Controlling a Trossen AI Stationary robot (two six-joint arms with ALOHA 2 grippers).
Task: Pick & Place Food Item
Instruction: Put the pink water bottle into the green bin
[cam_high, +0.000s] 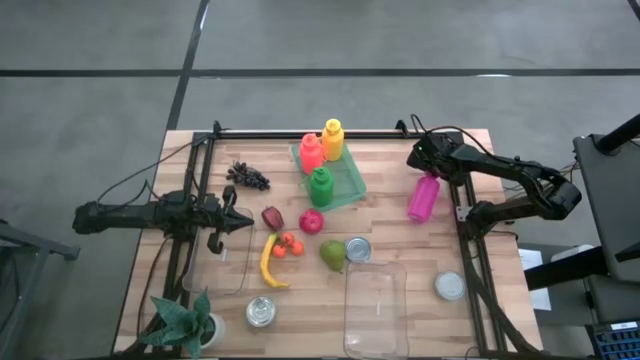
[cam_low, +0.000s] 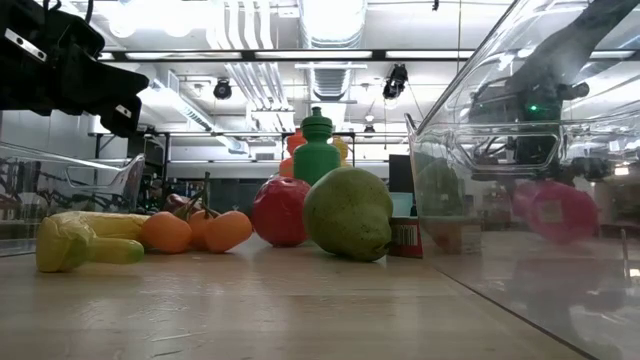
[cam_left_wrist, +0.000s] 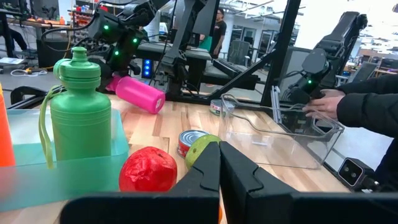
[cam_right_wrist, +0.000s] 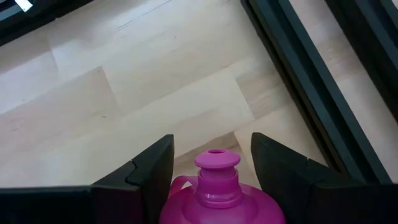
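While my right gripper (cam_right_wrist: 211, 171) straddles the pink bottle (cam_right_wrist: 217, 193), I cannot tell whether it pinches. Left gripper (cam_left_wrist: 219, 165) waits, fingers pressed together.

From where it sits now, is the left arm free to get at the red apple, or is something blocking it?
Probably yes. The left gripper, shut, sits on the table's left side, pointing toward the fruit. The red apple lies ahead of it; only the dark red fruit sits partly between, so a slight detour or higher approach may be needed.
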